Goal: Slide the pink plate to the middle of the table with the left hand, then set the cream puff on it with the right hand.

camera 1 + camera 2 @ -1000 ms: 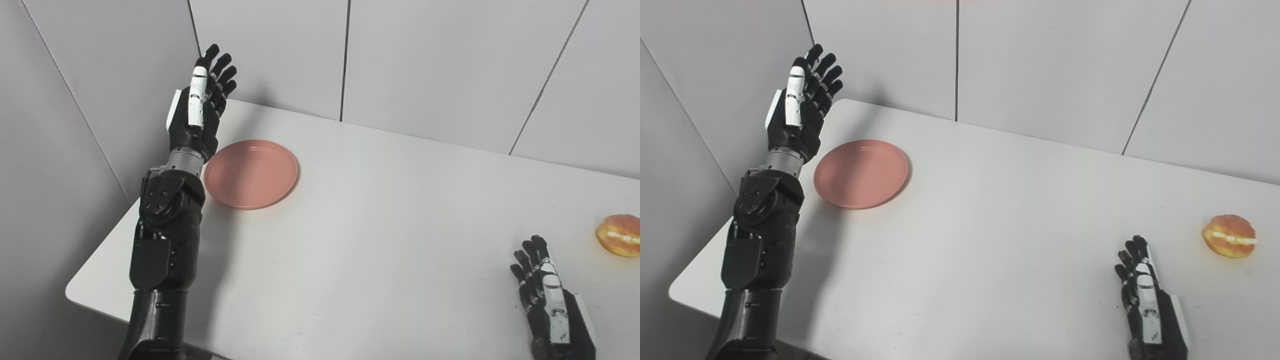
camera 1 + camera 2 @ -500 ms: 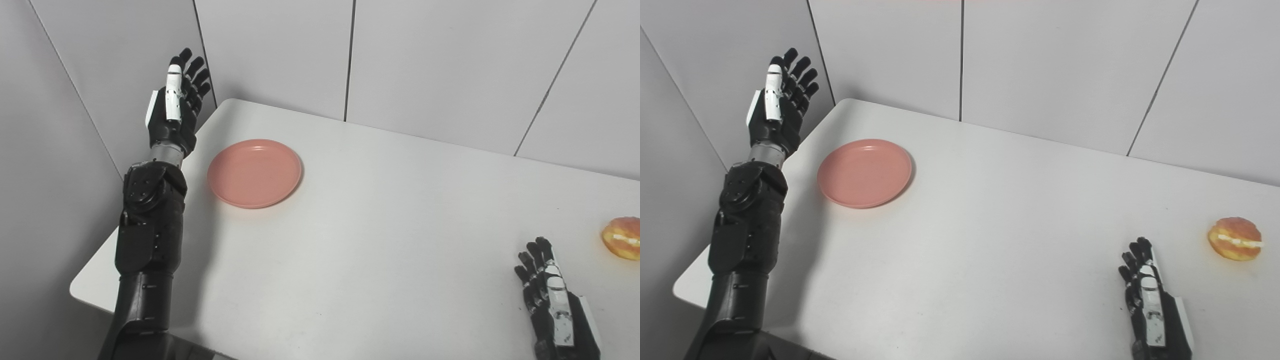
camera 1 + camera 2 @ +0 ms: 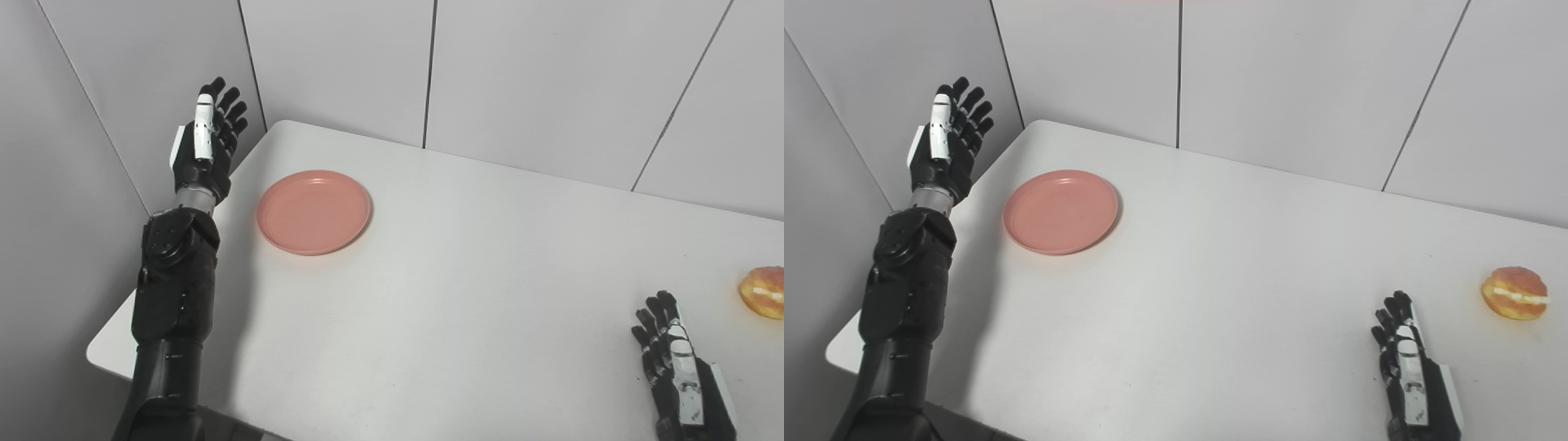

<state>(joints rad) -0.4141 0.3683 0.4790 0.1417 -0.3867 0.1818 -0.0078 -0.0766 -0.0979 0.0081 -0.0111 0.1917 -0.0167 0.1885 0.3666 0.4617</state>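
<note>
Pink plate: near table's far-left corner, bare surface to its right.
Left hand: raised off left edge, fingers apart, empty.
Right hand: near front edge, fingers apart, empty.
Cream puff: near right edge.

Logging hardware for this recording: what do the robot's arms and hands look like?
Both arms are glossy black with boxy segmented shells. The left hand has black fingers, one finger faced white, a white side panel and a silver wrist ring. The right hand matches, white strip included.

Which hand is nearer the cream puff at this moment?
Right. The right hand sits low near the table's front edge, just left of the cream puff, apart from it. The left hand is raised at the far left, beyond the pink plate.
</note>
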